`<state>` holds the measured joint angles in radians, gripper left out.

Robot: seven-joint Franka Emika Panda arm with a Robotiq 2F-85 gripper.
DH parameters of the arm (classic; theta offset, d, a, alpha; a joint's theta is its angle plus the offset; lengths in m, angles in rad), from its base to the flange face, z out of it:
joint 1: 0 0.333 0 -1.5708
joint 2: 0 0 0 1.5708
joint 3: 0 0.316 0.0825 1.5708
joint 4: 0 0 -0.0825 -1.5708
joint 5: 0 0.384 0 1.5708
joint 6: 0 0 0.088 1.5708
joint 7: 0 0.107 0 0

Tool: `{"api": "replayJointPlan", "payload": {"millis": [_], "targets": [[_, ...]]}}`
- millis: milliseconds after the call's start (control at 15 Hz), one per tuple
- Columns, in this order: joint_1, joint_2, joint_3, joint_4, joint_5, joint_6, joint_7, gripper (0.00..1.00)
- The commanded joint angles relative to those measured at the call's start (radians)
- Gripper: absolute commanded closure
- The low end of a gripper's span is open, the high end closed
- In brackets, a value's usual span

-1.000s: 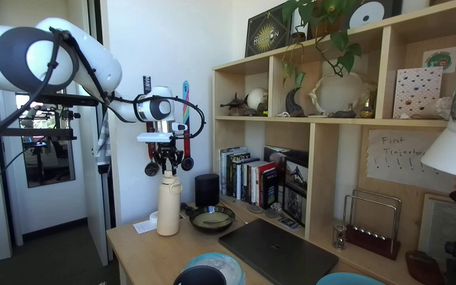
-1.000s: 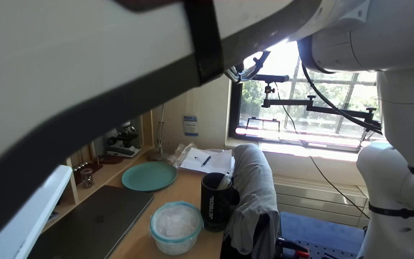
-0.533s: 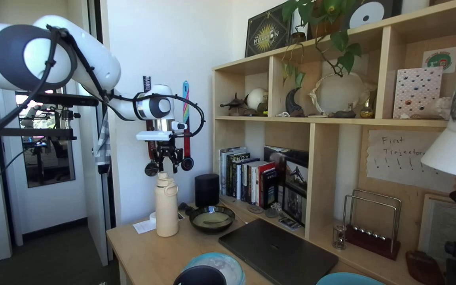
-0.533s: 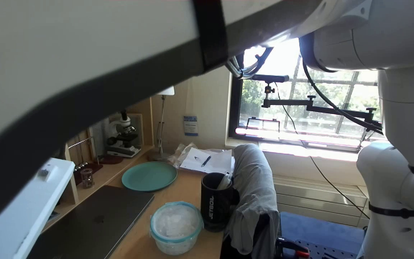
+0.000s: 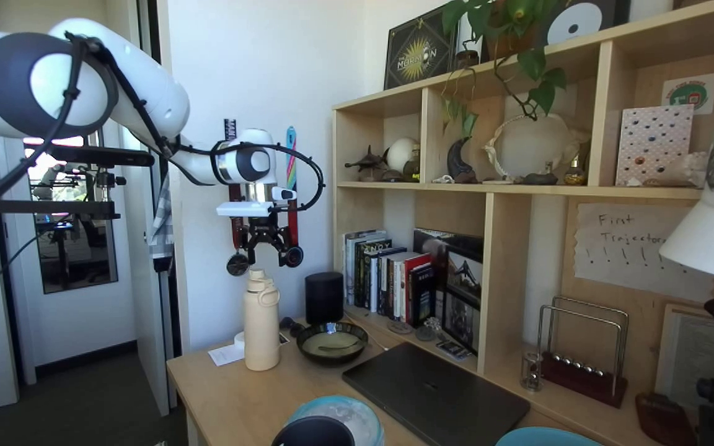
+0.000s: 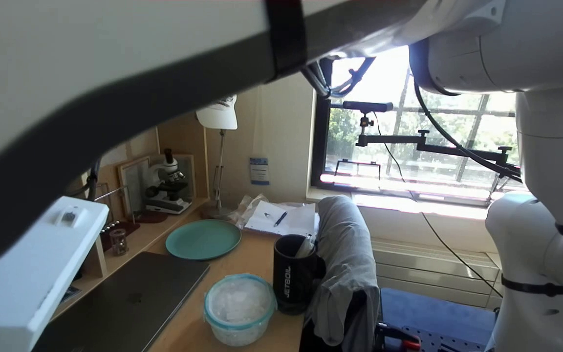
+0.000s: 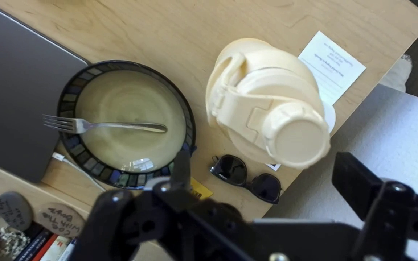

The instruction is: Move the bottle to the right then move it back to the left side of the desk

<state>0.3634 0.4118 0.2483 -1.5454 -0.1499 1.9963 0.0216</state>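
Between desk (image 5: 239, 396) edge and bowl (image 7: 129, 96), the bottle (image 5: 262, 331) stands clear below the gaping, empty end effector (image 5: 264, 255).

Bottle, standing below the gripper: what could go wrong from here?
1. The gripper is open above the bottle; lowered off-centre, it could strike the cap and tip the bottle over.
2. The bowl sits beside the bottle, so a sideways move that way might hit it or jolt the fork sticking out past its rim.
3. An edge of the desk lies on the bottle's other side; if toppled, it might roll off.
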Motion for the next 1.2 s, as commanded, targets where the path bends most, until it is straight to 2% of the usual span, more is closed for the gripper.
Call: {"api": "replayJointPlan", "payload": {"millis": [0, 400, 667, 1133], "targets": [[-0.033, -0.057, -0.026, -0.022, 0.018, -0.018, 0.002, 0.00], [-0.122, -0.159, -0.103, -0.097, 0.009, 0.004, 0.062, 0.00], [-0.191, -0.242, -0.152, -0.209, 0.026, 0.028, 0.110, 0.00], [-0.250, -0.328, -0.185, -0.339, 0.034, 0.051, 0.166, 0.00]]}}
